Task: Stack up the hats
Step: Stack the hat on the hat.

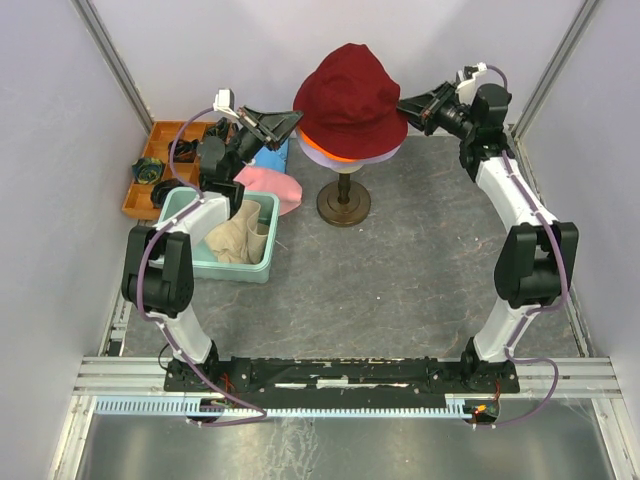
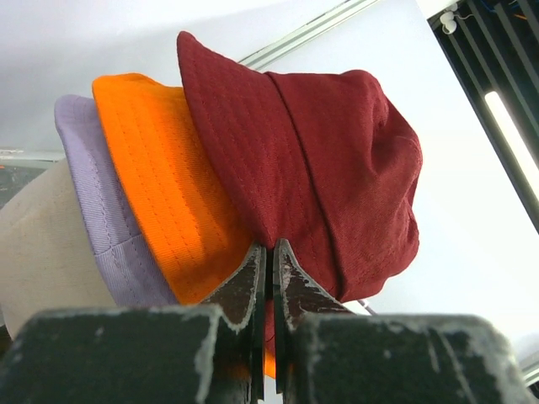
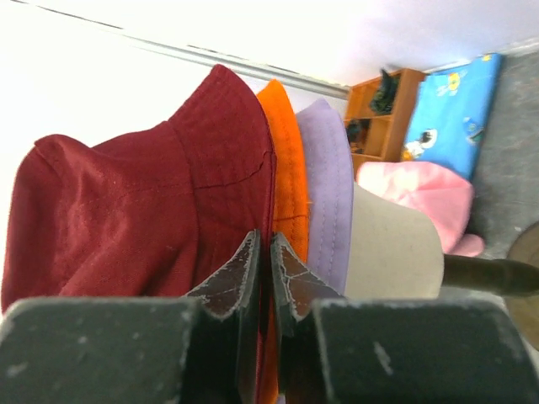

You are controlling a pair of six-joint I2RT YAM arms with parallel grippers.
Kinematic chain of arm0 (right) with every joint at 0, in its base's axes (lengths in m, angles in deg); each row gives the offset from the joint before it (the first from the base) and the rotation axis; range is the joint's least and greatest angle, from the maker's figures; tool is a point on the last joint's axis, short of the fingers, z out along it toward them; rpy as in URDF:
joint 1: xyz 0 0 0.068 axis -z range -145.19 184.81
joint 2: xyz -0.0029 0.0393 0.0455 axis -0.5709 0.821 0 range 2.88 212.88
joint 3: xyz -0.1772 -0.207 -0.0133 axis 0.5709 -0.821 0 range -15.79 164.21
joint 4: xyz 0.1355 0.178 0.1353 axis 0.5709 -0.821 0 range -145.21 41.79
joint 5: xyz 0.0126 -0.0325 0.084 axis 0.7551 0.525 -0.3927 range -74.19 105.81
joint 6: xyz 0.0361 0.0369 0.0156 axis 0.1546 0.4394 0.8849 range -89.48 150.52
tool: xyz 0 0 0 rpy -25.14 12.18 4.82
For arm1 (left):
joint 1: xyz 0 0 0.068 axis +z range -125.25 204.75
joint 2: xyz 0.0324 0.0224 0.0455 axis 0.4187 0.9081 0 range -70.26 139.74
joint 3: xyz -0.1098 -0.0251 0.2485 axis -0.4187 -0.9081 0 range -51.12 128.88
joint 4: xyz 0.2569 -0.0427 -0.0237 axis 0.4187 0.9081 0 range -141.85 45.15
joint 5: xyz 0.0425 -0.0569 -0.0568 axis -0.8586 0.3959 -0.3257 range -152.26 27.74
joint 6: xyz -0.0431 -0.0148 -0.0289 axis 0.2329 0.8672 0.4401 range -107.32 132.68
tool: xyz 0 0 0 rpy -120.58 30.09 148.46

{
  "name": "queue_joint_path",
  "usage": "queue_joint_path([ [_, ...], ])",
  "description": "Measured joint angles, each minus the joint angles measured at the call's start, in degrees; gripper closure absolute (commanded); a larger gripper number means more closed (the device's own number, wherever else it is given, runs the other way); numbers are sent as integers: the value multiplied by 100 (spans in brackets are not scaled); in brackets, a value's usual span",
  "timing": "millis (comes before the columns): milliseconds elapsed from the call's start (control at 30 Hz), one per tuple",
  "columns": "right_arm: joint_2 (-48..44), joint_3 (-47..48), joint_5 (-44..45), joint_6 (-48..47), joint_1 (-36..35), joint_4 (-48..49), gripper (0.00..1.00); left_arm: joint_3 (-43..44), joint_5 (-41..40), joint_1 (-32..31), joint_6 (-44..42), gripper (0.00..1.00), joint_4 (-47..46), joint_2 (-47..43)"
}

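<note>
Top view: dark red hat [image 1: 350, 95] uppermost on the mannequin stand [image 1: 343, 200], over orange hat [image 1: 328, 152] and lavender hat [image 1: 378, 155]; pink hat [image 1: 270, 185] on the bench [image 1: 400, 280], cream-beige hat [image 1: 240, 235] in a teal bin [image 1: 235, 270]. Left wrist view: my left end effector [image 2: 269, 246] is pressed together, pinching the dark red hat's brim. Right wrist view: my right end effector [image 3: 264, 237] has its fingers a sliver apart at that brim; whether it grips, I cannot tell.

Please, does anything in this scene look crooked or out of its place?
Only slightly. The dark red hat seems to sit off-centre on the stack. The brims of the orange hat and the lavender hat show only along its near edge. The pink hat lies loose beside the bin, not yet stacked.
</note>
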Motion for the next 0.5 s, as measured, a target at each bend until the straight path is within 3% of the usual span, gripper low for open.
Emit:
queue_joint_path([
  [233,387,-767,-234,2417,330,2621,78,306,214,20,-2,97,214,151],
  [333,520,-883,-175,3136,411,3445,84,446,275,33,-2,97,271,240],
  [433,651,-905,-87,3812,490,4194,69,629,363,46,-2,97,358,356],
  [500,673,-905,-81,4052,505,4441,65,684,389,46,-2,97,402,387],
])
